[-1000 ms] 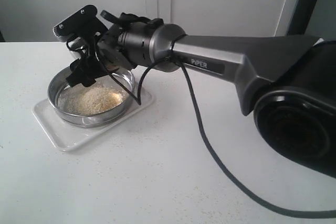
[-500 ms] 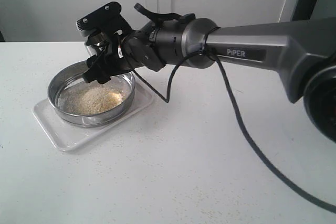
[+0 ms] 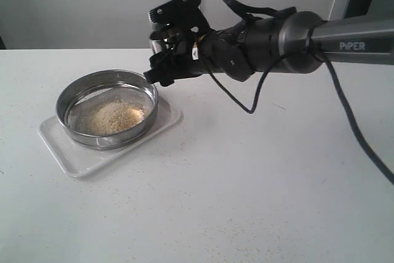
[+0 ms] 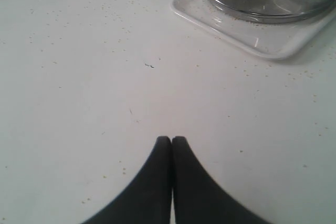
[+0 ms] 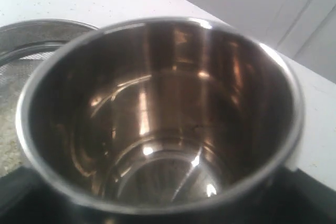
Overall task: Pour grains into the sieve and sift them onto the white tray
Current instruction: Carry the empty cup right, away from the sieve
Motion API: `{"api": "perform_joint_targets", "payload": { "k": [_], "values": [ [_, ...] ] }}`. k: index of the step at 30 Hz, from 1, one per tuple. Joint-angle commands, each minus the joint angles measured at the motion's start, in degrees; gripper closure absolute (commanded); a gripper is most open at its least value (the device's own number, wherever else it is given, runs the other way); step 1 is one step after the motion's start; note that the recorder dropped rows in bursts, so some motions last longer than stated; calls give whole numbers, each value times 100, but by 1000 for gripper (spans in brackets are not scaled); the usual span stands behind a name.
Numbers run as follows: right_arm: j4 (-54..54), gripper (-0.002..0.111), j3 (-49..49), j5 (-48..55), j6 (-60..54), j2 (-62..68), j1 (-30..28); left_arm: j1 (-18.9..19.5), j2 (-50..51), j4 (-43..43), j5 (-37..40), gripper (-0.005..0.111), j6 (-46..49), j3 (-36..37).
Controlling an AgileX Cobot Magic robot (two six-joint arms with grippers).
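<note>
The sieve stands on the white tray at the left of the table, with a heap of grains on its mesh. Above and just past the sieve's far right rim, my right gripper is shut on a small steel cup. The right wrist view looks straight into the cup, which is empty and shiny inside, with the sieve beside it. My left gripper is shut and empty over bare table, short of the tray and sieve.
Stray grains speckle the white tabletop round the tray. A black cable hangs from the right arm across the right side of the table. A pale wall stands behind the table.
My right arm has swung right and up with the cup, from over the sieve to beyond its far right rim. The heap of grains lies uncovered. The left gripper is unchanged.
</note>
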Motion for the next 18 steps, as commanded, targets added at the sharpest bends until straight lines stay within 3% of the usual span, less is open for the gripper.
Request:
{"api": "perform_joint_targets", "payload": {
  "k": [1, 18],
  "values": [
    [29, 108, 365, -389, 14, -244, -294, 7, -22, 0, 41, 107, -56, 44],
    [41, 108, 1695, -1718, 166, -574, -1328, 7, -22, 0, 41, 107, -56, 44]
  ]
}}
